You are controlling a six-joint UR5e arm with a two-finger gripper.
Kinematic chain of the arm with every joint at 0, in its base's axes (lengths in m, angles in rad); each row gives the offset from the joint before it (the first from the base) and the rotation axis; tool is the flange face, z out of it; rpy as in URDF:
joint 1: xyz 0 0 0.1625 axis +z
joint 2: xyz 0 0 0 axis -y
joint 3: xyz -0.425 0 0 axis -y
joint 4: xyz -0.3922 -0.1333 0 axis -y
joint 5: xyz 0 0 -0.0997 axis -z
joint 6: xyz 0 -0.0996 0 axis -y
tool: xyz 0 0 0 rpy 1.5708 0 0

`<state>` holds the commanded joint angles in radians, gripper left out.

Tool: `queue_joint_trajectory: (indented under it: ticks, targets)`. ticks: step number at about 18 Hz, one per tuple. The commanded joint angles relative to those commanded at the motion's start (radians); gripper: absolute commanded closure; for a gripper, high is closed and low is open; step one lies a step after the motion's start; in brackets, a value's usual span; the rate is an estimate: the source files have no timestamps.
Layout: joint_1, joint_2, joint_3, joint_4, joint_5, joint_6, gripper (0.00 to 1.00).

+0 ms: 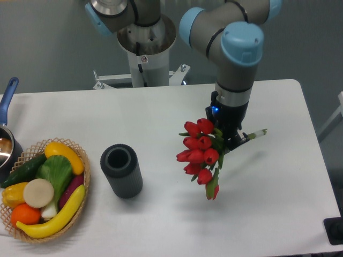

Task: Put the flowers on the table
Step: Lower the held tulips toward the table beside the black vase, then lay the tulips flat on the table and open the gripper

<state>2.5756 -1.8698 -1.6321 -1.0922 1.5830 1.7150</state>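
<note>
Pincer (pixel 231 140): closed on the stems of the tulip bunch (pixel 200 154), held over the right half of the white table (pixel 161 115); blooms hang toward the near side, stem ends project right. Ribbed grey vase (pixel 121 171) stands well apart, left. Recommended: bunch to be lowered until it lies flat on bare table, then released.

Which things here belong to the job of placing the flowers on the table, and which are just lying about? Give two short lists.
Part of the job:
- red tulips, held above the table
- gripper, shut on their stems
- white table

Just lying about:
- dark ribbed vase, empty
- wicker basket of fruit and vegetables
- blue-handled pot at the left edge
</note>
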Motion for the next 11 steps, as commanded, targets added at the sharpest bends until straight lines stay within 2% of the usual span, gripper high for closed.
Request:
queue_joint_trajectory:
  ticks: [6,8,11]
  targets:
    - [-0.003,-0.104,-0.009,0.008,0.077,0.083,0.63]
    - [-0.017,-0.123,-0.002,0.011,0.078,0.081,0.63]
    - [-0.023,-0.134,-0.034,0.012,0.097,0.080,0.63]
